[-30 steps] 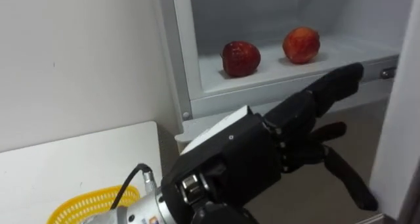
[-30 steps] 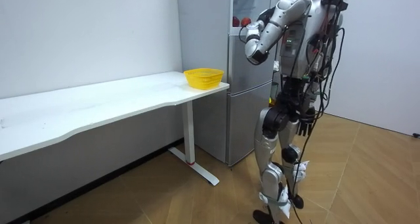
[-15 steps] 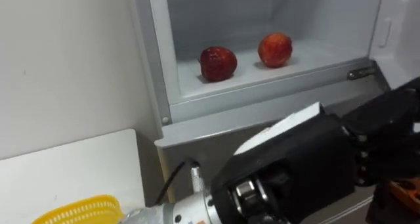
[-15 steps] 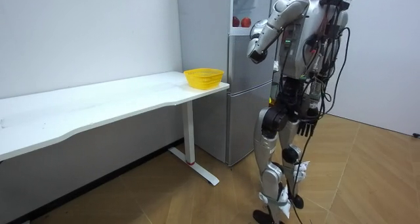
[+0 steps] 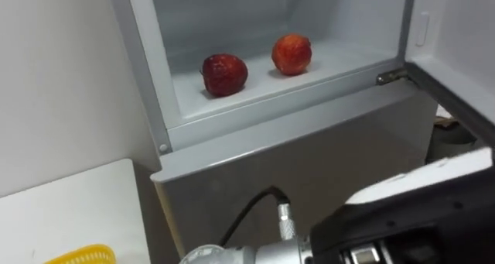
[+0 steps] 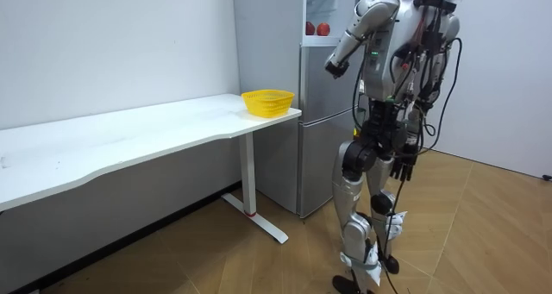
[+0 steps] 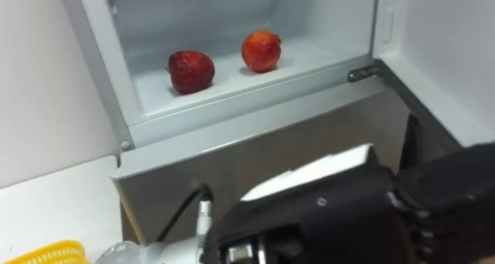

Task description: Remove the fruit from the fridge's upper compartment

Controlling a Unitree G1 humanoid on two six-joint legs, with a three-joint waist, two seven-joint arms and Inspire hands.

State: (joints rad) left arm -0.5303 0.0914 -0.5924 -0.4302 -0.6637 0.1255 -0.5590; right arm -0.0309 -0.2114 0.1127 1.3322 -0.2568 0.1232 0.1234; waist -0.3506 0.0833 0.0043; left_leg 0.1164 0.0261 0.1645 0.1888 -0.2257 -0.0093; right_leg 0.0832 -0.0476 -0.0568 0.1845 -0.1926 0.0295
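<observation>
Grey metal dominates my head feed: the fridge (image 5: 309, 163) has its upper compartment open, and its door (image 5: 456, 55) is swung off toward three o'clock. The robot stands close in front of it, with the white table (image 6: 129, 134) running away at its nine o'clock.

My left hand (image 7: 325, 210) is raised before the lower door panel, at five o'clock in the eye views. It sits below the shelf's lip and touches nothing. I see mostly its back, but the fingers are open. The right hand (image 6: 403, 166) hangs by the hip, too small to read.

The yellow basket (image 6: 267, 100) sits on the table's end nearest the fridge.

The things I'm after rest on the upper shelf at twelve o'clock. The darker apple (image 5: 225, 73) lies nearer the left wall. The paler apple (image 5: 291, 53) lies near it at its two o'clock, with a gap between them.

I judge this to be the door-opening step, with nothing grasped yet. Next the hand needs to rise over the sill and close round one apple without nudging the other.
</observation>
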